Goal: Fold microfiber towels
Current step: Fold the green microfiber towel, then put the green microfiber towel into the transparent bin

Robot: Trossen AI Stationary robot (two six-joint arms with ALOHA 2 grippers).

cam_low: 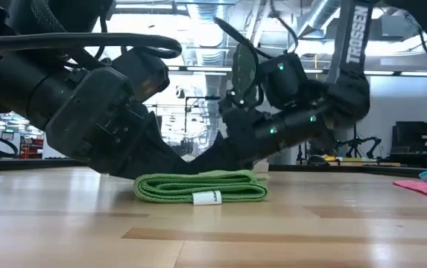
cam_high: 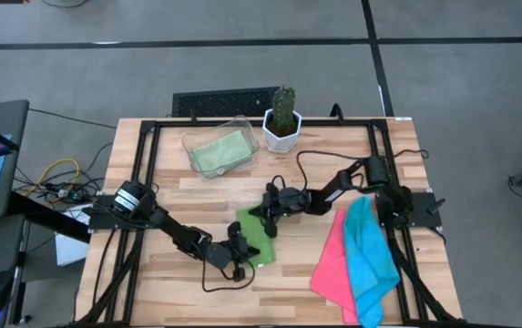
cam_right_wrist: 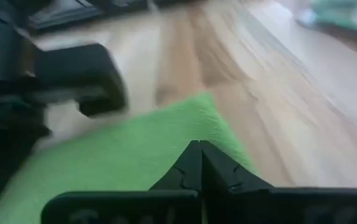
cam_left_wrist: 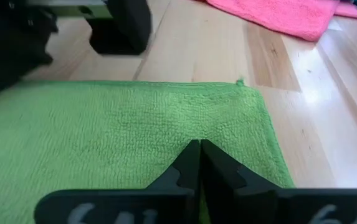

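A bright green microfiber towel [cam_high: 259, 239], folded into a flat stack with a white label [cam_low: 207, 197] at its near edge, lies on the wooden table. My left gripper [cam_left_wrist: 197, 149] is shut and comes at it from the table's left, tips on its top. My right gripper [cam_right_wrist: 198, 146] is shut too and reaches it from the right, at the far end [cam_high: 268, 214]. A hot pink towel [cam_high: 332, 260] and a cyan towel [cam_high: 370, 255] lie spread at the right. A pale green towel [cam_high: 220, 150] sits in the clear tray. My left gripper rests its shut fingertips on the folded green towel's top layer [cam_left_wrist: 197, 134], back from the far edge. The fingers slant down from the table's left. The towel lies flat on the table. My right gripper sets its shut fingertips on the same towel's top layer near a far corner [cam_right_wrist: 194, 121]. It slants down from the table's right side, facing my left gripper.
The clear plastic tray [cam_high: 240, 125] and a cactus in a white pot [cam_high: 281, 128] stand at the table's far edge. Black frame rails [cam_high: 138, 182] run along both sides. Bare wood [cam_low: 310, 223] lies in front of the green towel.
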